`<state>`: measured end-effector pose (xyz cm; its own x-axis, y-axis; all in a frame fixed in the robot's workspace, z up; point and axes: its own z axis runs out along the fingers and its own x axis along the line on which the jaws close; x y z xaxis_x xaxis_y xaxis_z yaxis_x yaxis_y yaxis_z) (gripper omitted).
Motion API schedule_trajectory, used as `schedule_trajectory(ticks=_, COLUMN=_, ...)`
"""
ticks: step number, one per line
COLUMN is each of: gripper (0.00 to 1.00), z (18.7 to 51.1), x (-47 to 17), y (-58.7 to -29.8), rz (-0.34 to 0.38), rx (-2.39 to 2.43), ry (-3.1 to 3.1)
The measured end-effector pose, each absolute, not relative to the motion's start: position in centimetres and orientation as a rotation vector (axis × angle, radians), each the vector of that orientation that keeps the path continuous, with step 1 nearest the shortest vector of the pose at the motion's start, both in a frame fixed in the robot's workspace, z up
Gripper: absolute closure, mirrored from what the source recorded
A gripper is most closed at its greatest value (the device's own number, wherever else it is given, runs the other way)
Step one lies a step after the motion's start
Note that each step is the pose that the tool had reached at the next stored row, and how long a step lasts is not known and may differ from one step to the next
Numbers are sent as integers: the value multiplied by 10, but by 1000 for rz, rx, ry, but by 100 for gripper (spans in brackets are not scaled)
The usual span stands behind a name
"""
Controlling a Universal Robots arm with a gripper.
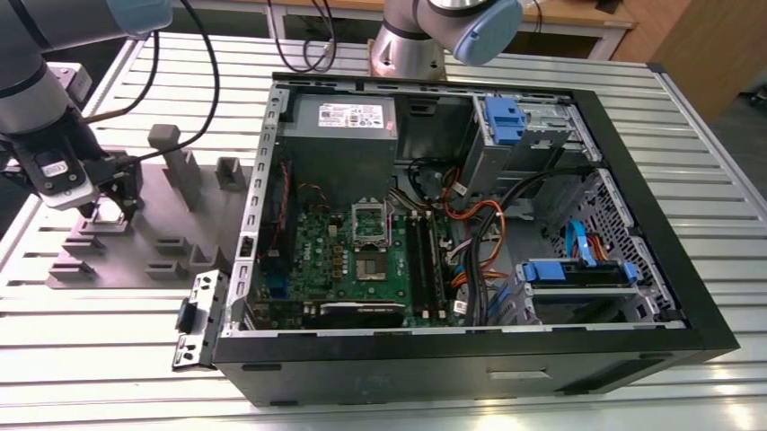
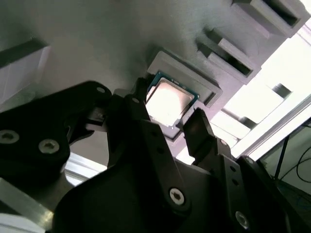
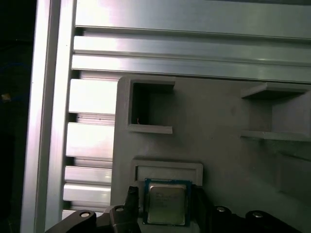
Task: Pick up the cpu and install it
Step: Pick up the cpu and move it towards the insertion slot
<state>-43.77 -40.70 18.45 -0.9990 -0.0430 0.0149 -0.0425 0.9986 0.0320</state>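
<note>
1. The gripper (image 2: 167,114) hangs over the grey fixture (image 1: 156,260), which lies on the bench (image 1: 359,409) at the exterior view's left, beside the open computer case (image 1: 671,296)
2. The cpu (image 2: 168,101) lies flat in a shallow square pocket of this fixture, near the fixture's edge that faces away from the case. Its pale metal top is turned up toward the gripper
3. The fingers (image 2: 198,127) are apart, one at each of two opposite edges of the cpu, so the chip lies directly between them. A thin dark gap seems to show at both edges in the first wrist view, so I judge that they do not clamp it yet
4. The cpu is almost square, so it has no real long axis. Its edges run parallel with the pocket walls, and the fingers would close across it squarely, not over a corner
5. The green motherboard (image 1: 359,260) inside the case, with its socket (image 1: 369,224), is well apart from the gripper
</note>
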Motion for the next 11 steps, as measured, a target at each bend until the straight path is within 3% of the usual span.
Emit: schedule_trajectory(ticks=11, gripper=43, z=186, x=-438, y=-407, rz=-50, rx=67, ry=-3125)
